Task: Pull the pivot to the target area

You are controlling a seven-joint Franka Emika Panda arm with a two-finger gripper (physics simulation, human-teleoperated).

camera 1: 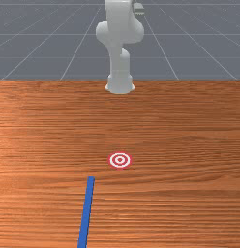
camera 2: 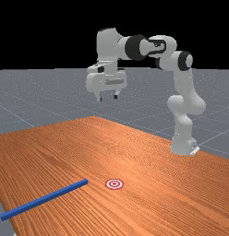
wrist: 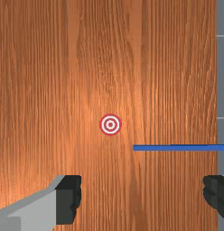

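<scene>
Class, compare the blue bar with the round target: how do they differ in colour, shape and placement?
The blue bar is plain blue; the target has red and white rings.
The blue bar is long, straight and raised; the target is a small, flat disc.
The blue bar juts past the edge of the table; the target lies wholly within it.
Both are on the table, apart from each other.
</scene>
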